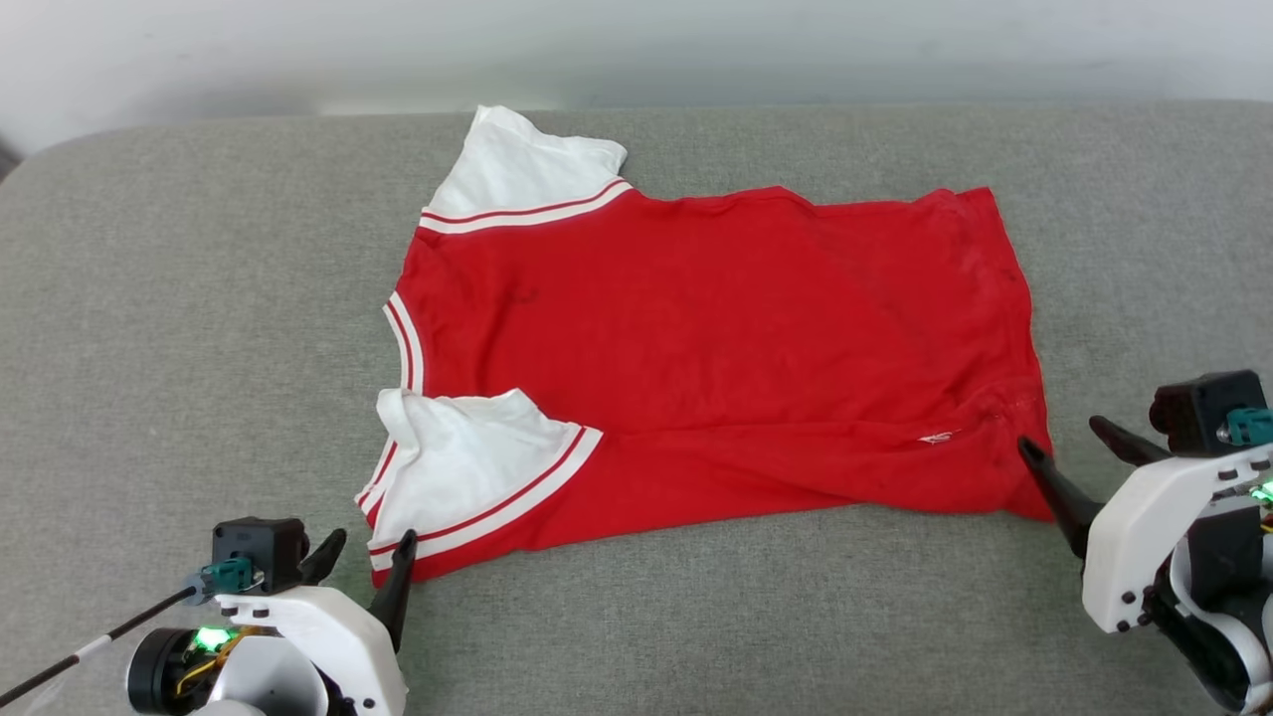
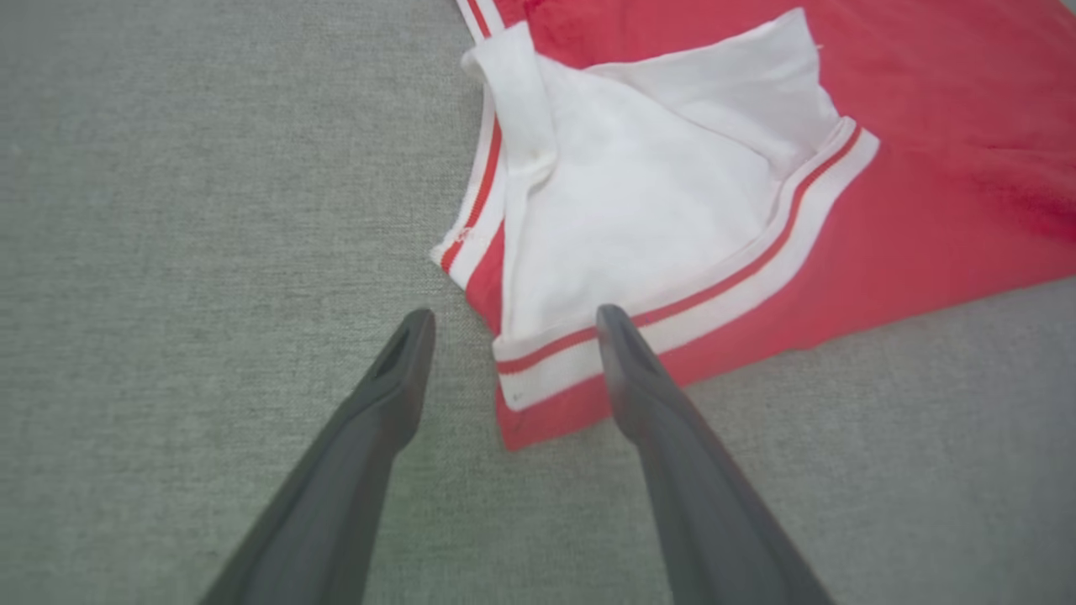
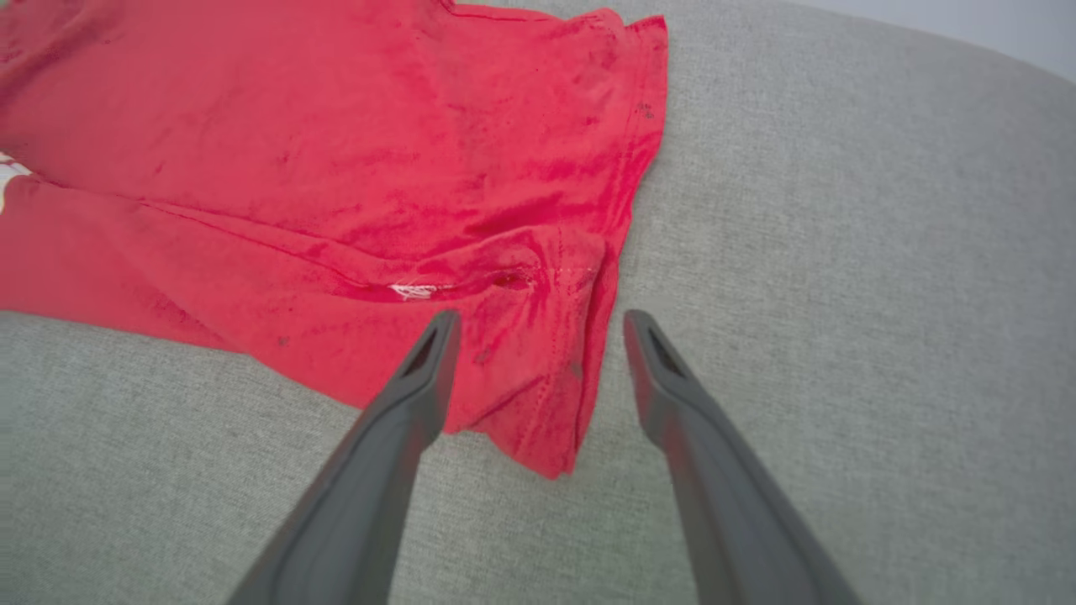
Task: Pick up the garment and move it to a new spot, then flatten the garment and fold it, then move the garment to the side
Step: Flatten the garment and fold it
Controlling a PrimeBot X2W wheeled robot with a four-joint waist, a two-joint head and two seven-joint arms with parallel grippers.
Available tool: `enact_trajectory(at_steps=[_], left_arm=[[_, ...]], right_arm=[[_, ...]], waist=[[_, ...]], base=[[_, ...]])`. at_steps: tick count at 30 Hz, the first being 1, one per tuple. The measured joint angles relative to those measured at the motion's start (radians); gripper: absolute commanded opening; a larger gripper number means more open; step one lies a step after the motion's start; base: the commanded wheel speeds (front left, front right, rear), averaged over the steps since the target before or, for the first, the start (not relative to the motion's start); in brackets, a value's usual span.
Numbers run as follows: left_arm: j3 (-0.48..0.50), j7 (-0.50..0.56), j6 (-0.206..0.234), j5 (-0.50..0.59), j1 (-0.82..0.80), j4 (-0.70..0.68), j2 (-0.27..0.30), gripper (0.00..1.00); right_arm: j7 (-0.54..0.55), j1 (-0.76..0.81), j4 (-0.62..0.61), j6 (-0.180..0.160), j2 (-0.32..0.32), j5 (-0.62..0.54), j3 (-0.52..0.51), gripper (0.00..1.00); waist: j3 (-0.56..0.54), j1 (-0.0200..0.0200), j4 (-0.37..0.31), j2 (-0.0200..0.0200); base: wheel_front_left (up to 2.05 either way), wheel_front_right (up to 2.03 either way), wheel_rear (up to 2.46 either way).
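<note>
**Shirt spread out, both grippers open at its near corners**

You have the shirt (image 1: 696, 338) lying spread on the grey cushion (image 1: 179, 298), collar to the left and hem (image 1: 1009, 288) to the right, with a plain red face up. The far sleeve (image 1: 522, 164) sticks out to the far side. The near sleeve (image 1: 467, 462) lies folded over the red body, its striped trim running toward the near left corner. A long crease runs along the near edge, with a small white mark (image 1: 938, 437) by its right end.

Your left gripper (image 1: 373, 542) sits at the near left corner, fingers spread and clamping nothing. One fingertip is over the sleeve trim and the other over bare cushion.

Your right gripper (image 1: 1060, 434) is at the near right corner, also spread wide and holding nothing. One finger is above the red cloth and the other is out past the hem, over the cushion.
</note>
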Motion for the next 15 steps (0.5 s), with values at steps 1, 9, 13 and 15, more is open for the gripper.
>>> enact_trajectory(at_steps=[1, 9, 13, 15], left_arm=[[0.001, 0.008, 0.012, 0.001, 0.004, -0.001, 0.002, 1.00], [-0.006, 0.064, 0.063, 0.008, 0.023, 0.025, 0.014, 1.00], [-0.013, 0.078, 0.032, -0.013, 0.012, 0.042, 0.009, 0.27], [-0.016, 0.075, 0.013, -0.017, 0.002, 0.053, 0.012, 0.00]], right_arm=[[0.003, 0.010, -0.016, 0.000, 0.013, -0.009, -0.010, 1.00], [0.023, 0.063, -0.113, 0.000, 0.062, -0.040, -0.048, 1.00], [0.032, 0.069, -0.141, 0.000, 0.067, -0.044, -0.059, 1.00], [0.041, 0.075, -0.145, 0.000, 0.067, -0.055, -0.065, 1.00]], waist=[[0.003, 0.0000, -0.003, 0.0000], [0.042, 0.0000, -0.026, 0.0000], [0.066, -0.0001, -0.032, 0.0000], [0.071, 0.0000, -0.033, 0.0000]], base=[[0.00, 0.00, 0.00], [0.00, 0.00, 0.00], [0.00, 0.00, 0.00], [0.00, 0.00, 0.00]])
